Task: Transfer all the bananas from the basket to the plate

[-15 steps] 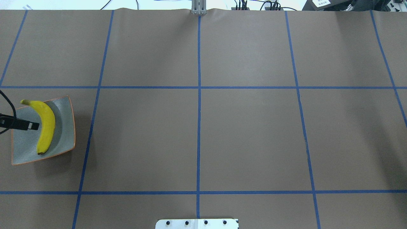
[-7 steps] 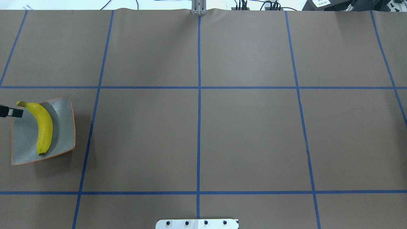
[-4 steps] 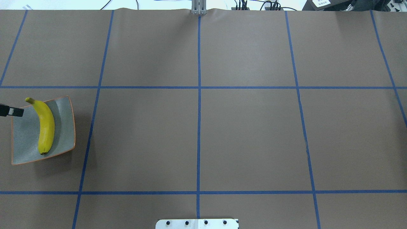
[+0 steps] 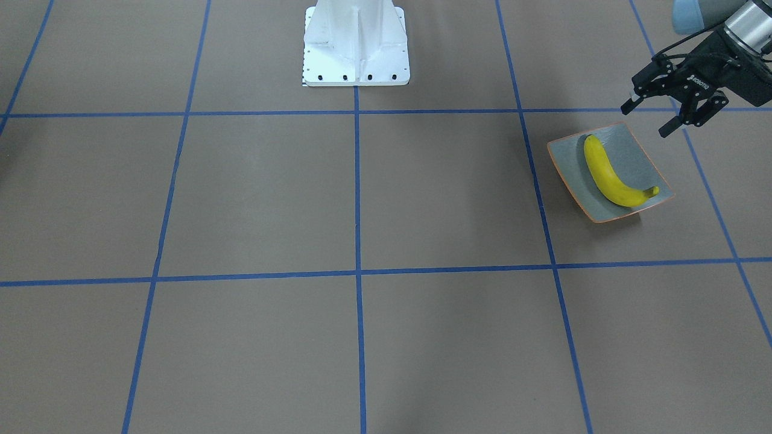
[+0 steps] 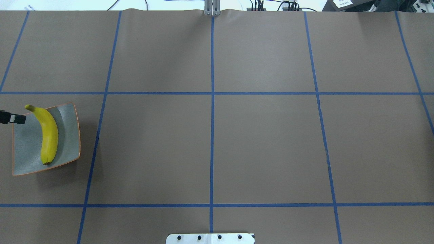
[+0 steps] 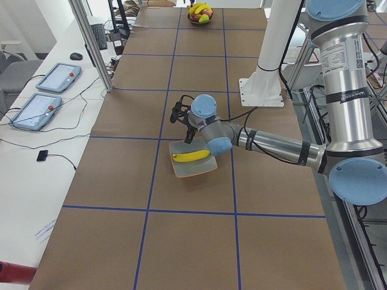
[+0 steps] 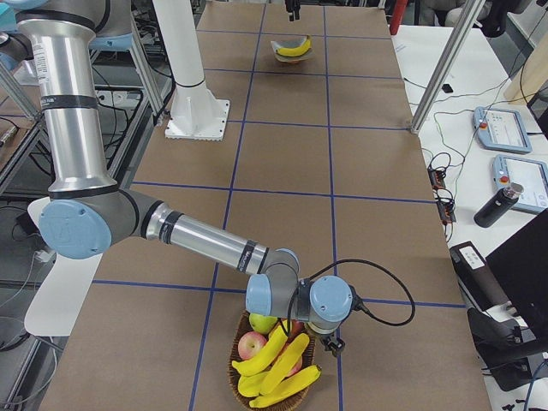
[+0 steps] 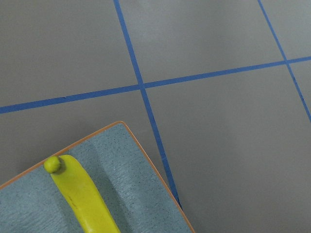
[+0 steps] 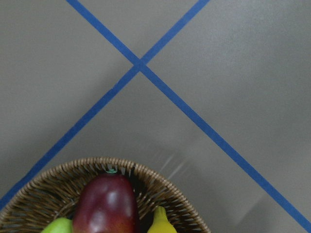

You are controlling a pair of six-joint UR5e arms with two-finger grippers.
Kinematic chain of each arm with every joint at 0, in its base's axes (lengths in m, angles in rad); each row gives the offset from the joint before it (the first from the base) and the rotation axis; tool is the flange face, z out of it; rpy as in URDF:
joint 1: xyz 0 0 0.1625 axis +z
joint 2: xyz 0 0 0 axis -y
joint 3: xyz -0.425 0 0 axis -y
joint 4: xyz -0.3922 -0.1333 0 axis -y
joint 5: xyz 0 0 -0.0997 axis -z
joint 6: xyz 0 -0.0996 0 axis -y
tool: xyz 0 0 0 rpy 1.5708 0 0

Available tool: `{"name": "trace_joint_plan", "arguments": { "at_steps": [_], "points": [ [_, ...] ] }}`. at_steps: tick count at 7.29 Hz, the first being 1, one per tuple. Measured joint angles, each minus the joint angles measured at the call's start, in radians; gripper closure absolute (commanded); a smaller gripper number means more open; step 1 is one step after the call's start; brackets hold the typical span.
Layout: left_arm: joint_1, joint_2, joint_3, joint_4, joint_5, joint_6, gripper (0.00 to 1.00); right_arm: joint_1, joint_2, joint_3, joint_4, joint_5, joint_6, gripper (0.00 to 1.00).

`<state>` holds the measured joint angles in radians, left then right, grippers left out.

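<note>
1 banana point(image 4: 609, 175) lies along the plate point(image 4: 574, 170), at the end of the counter point(image 4: 362, 199) on the robot's left. We see the left pincer point(image 4: 645, 122) open and empty, just beside the plate's rim. 3 bananas point(image 7: 278, 364) lie in the basket point(image 7: 235, 365) with apples point(image 7: 253, 345). The right pincer point(image 7: 334, 345) is next to the basket, and it is empty, but we cannot tell whether it is open or closed.

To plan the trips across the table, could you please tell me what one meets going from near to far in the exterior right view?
The fruit basket → the white base → the plate, with a banana on it.
</note>
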<state>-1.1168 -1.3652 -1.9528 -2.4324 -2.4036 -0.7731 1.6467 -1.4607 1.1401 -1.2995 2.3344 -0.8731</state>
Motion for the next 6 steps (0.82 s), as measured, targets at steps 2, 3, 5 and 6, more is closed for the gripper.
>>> {"name": "trace_joint_plan", "arguments": {
  "at_steps": [2,3,5,6],
  "points": [
    [0.0,0.001,0.0,0.001,0.002,0.0,0.0,0.001,-0.002,-0.013,0.0,-0.026,-0.012,0.1],
    [0.001,0.001,0.0,0.0,0.002,0.0,0.0,0.001,-0.01,-0.015,0.0,-0.044,-0.014,0.11],
    [0.001,0.001,0.0,0.0,0.003,0.0,0.0,0.001,-0.033,-0.018,-0.001,-0.064,-0.023,0.15],
    [0.002,0.001,0.0,-0.001,0.003,0.001,0.0,0.001,-0.045,-0.019,-0.001,-0.065,-0.026,0.18]
  ]
}}
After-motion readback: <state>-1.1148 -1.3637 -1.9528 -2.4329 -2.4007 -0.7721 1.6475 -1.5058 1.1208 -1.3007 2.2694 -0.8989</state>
